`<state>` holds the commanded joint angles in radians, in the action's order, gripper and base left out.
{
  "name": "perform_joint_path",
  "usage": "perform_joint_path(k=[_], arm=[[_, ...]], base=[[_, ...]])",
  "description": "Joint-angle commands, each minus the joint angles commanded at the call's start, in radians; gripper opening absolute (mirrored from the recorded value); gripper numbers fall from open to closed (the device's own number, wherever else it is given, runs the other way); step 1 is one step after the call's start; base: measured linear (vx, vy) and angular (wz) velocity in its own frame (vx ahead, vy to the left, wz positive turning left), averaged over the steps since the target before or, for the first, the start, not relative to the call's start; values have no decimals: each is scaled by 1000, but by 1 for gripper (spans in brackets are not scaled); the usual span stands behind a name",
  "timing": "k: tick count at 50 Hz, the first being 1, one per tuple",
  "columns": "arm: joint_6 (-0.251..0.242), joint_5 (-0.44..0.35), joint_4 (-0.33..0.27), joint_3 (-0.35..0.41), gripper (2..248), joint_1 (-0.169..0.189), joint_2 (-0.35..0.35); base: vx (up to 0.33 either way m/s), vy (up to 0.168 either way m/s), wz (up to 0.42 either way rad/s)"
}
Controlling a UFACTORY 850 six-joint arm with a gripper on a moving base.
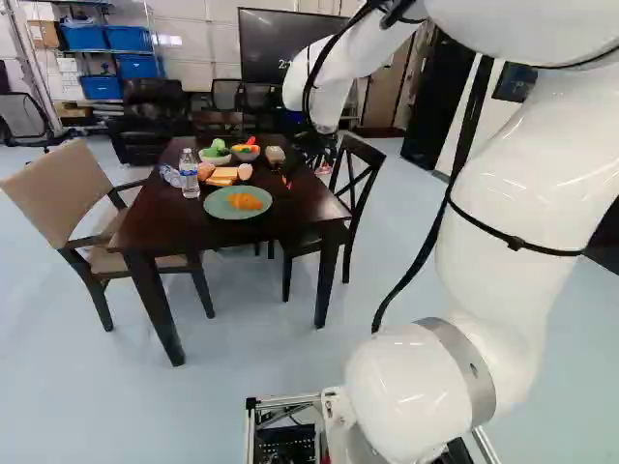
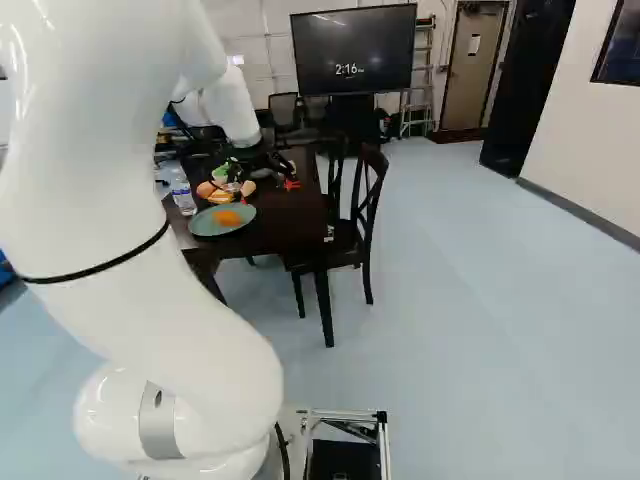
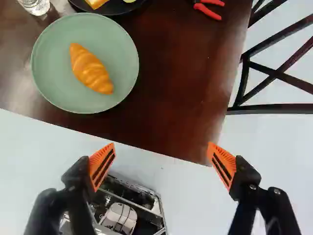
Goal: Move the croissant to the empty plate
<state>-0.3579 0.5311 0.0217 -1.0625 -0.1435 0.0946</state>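
Croissant (image 3: 92, 69) lies on the green plate (image 3: 51, 61), near the edge of the dark table (image 3: 176, 93). Gripper (image 1: 308, 166): fingers spread apart; in the wrist view, plate and croissant sit ahead of them. Water bottle (image 1: 189, 174) upright beside the plate; red-handled tool (image 3: 209, 10) on the table.

Dark table (image 1: 160, 227) on pale blue floor (image 1: 271, 387)

I see the croissant (image 3: 91, 69), golden-orange and whole, with ridges across its plump body and tapering ends. It lies on the plate (image 3: 54, 73), a little off its middle, one tip nearer the rim than the other. The plate I look down on is round, pale green and smooth, and sits flat.
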Motion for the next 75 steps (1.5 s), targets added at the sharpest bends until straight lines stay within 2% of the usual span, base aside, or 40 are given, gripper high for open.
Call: perform_joint_path(k=[14,53,75], arm=[[0,-10,23,37,247,48,-34],[0,-33,23,157,247,186,-152],[6,-57,23,171,247,185,-156]], base=[[0,0,0],[0,0,0],[0,0,0]])
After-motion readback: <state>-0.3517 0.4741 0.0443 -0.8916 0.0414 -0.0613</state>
